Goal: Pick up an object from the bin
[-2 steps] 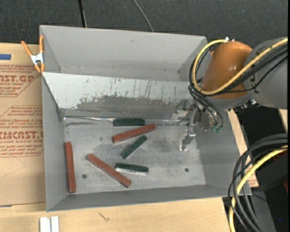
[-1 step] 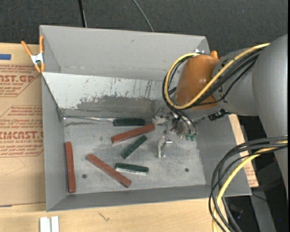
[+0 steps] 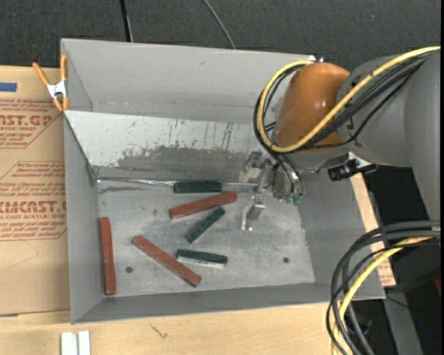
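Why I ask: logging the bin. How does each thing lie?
Red-brown flat stick at left: flat, pointing front to back.
Red-brown stick at front: flat, diagonal.
Red-brown stick in middle: flat, nearest gripper.
Dark green stick at back: flat, level.
Dark green stick in middle: flat, diagonal.
Dark green stick at front: flat, level.
Gripper: low, right of sticks.

I see: red-brown bar (image 3: 106,256) lying lengthwise, far left; 2nd red-brown bar (image 3: 166,260) diag., front-centre; dk green stick (image 3: 201,257) just beside it, right side; blk cable (image 3: 124,13) up top, outside.
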You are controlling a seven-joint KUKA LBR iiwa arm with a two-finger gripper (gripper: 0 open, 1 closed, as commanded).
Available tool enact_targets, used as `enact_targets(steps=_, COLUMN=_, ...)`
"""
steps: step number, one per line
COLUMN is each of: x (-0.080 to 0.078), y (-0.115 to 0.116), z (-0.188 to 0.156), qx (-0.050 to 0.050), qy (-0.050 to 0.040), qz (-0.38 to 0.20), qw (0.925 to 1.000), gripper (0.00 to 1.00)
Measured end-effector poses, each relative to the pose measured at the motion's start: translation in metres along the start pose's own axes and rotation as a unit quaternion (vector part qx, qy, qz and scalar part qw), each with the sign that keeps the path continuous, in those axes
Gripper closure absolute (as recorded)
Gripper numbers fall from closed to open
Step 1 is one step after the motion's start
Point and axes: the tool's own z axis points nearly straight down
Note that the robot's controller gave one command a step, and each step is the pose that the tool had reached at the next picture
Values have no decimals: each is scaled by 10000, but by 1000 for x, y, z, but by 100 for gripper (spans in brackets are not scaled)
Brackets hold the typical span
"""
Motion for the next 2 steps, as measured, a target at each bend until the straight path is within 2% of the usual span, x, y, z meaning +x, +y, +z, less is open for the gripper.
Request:
enact_targets(steps=1, x=11, y=56, z=26, qx=3, qy=-5, qz=-1377, qw=9905, gripper=0)
enact_targets(steps=2, x=6, y=71, z=49, qx=-21, qy=6, qz=360, qw=9993, gripper=0)
